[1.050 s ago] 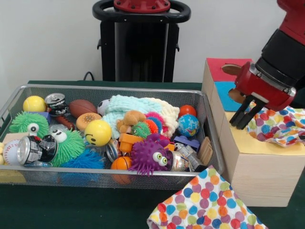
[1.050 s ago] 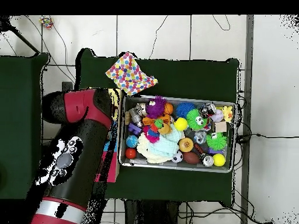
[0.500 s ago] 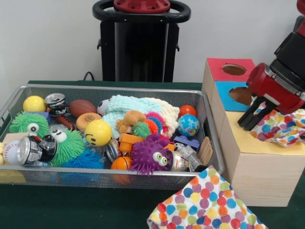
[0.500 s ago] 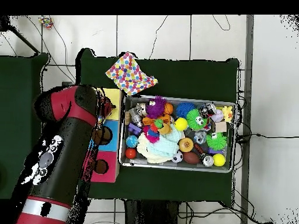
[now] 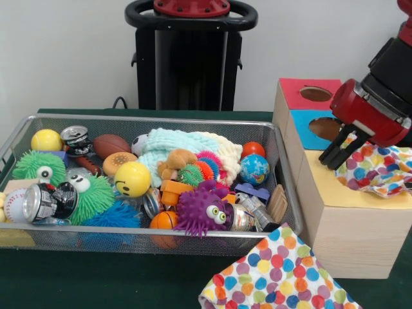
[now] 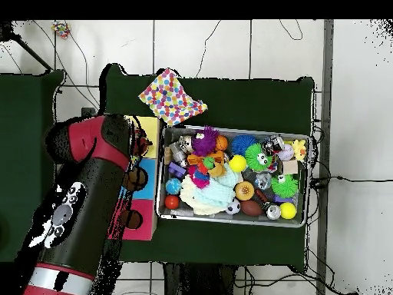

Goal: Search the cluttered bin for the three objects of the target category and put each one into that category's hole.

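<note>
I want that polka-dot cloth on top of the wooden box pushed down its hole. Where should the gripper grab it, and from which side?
Grip the polka-dot cloth at its raised, crumpled fold nearest the gripper, coming straight down from above. It lies bunched on the yellow top of the wooden box, so only the upstanding folds give the fingers something to pinch.
</note>
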Motion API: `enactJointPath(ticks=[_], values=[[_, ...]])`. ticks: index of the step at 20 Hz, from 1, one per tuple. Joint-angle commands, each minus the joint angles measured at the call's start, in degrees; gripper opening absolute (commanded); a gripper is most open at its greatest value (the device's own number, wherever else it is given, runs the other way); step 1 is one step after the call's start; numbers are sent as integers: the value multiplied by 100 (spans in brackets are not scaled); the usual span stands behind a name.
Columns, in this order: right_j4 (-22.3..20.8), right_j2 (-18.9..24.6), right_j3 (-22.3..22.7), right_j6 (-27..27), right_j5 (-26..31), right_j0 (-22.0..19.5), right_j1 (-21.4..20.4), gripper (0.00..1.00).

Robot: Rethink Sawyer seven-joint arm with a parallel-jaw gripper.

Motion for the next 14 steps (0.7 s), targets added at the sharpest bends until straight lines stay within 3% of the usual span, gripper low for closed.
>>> enactJointPath(ticks=[1,3,7,14], values=[[278,926,805,931,14,-131,-145,0],[171,789,762,940,47,-59,-167,0],[34,259,620,1626,213,379,69,0],[342,368,476,1809,385,478,150,0]])
